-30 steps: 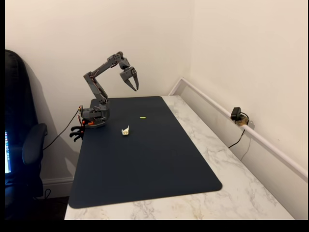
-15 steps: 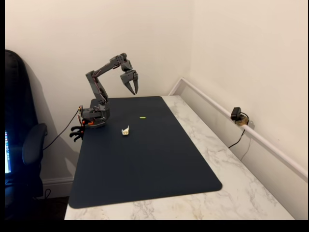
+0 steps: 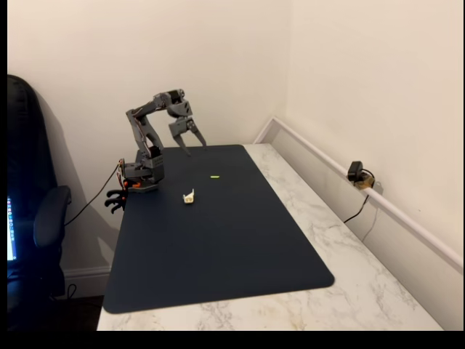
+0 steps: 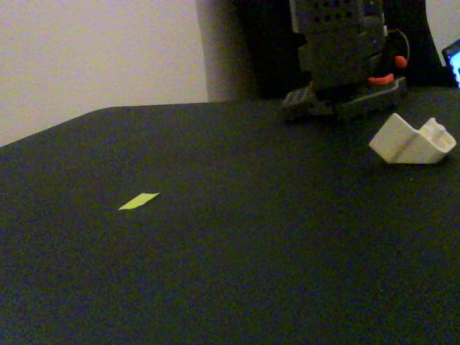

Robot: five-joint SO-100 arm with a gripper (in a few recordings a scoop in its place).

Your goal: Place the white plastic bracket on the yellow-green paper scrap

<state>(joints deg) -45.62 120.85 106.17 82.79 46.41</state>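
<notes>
A dark blue mat point(image 3: 218, 247) covers the marble table point(image 3: 341, 276). A small camera point(image 3: 356, 173) sits at the table's right edge; a dark chair point(image 3: 33, 225) stands left.

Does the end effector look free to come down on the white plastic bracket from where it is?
Probably yes. The open end effector hangs above the mat, and the white plastic bracket lies alone near the arm's base with nothing between them.

Count: 1 white plastic bracket point(image 3: 189, 196), 1 yellow-green paper scrap point(image 3: 215, 177), 1 dark mat point(image 3: 218, 247), 1 arm point(image 3: 149, 138) with 1 gripper point(image 3: 192, 145), 1 small camera point(image 3: 356, 173).
</notes>
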